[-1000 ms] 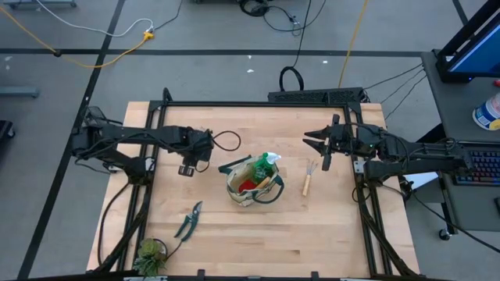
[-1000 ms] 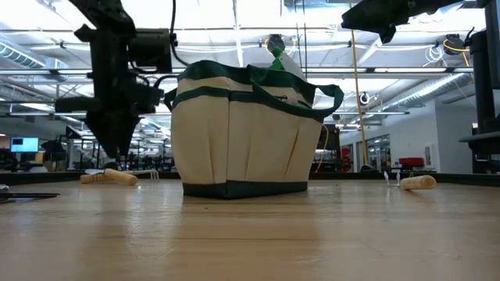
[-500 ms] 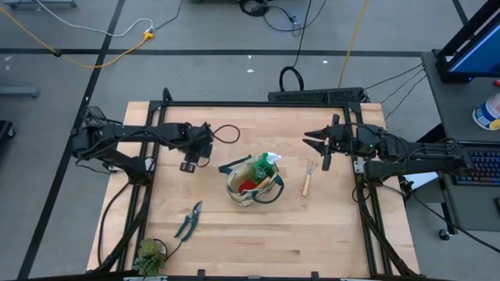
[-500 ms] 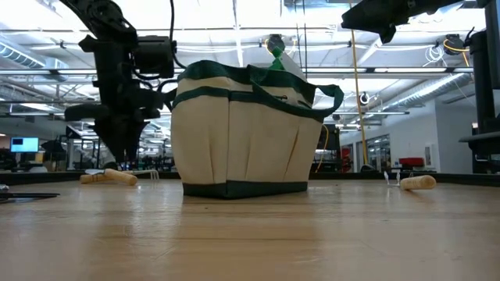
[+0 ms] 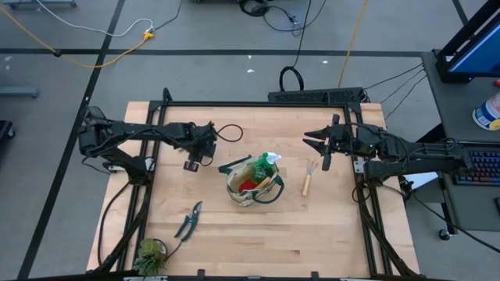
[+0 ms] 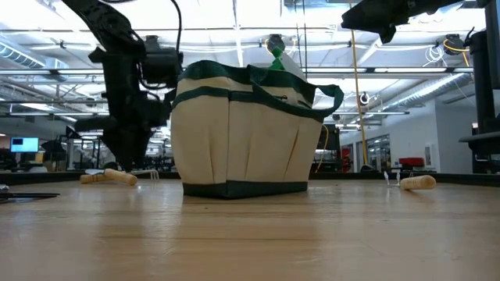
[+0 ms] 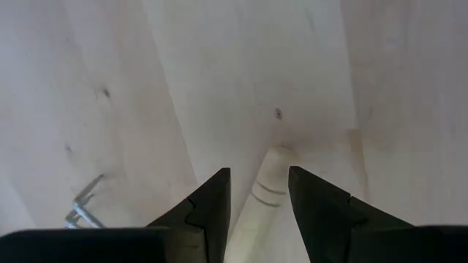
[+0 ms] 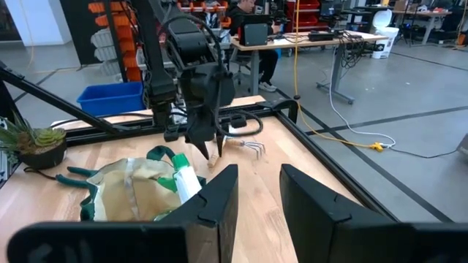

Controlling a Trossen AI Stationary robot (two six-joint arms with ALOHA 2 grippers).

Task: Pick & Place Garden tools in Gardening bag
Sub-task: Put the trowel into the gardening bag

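Note:
The beige gardening bag [image 5: 251, 187] with green trim stands mid-table, with a green spray bottle [image 5: 270, 161] and a red glove [image 5: 248, 185] inside. A wooden-handled rake [image 8: 235, 148] lies flat on the table to the bag's left. My left gripper [image 7: 258, 172] points down, open just above the rake's handle [image 7: 268, 186], one finger on each side. A wooden-handled fork [image 5: 308, 179] lies right of the bag. Pruning shears [image 5: 187, 222] lie near the front left. My right gripper [image 8: 259, 172] waits open and level, high over the table's far right.
A small potted plant [image 5: 148, 253] sits at the table's front left corner. A black frame [image 5: 258, 104] runs along the table's far and side edges. Bare wood lies in front of the bag.
My left gripper has moved a little toward the bag and the table's far edge and has sunk lower over the rake's handle. Its fingers keep the same gap.

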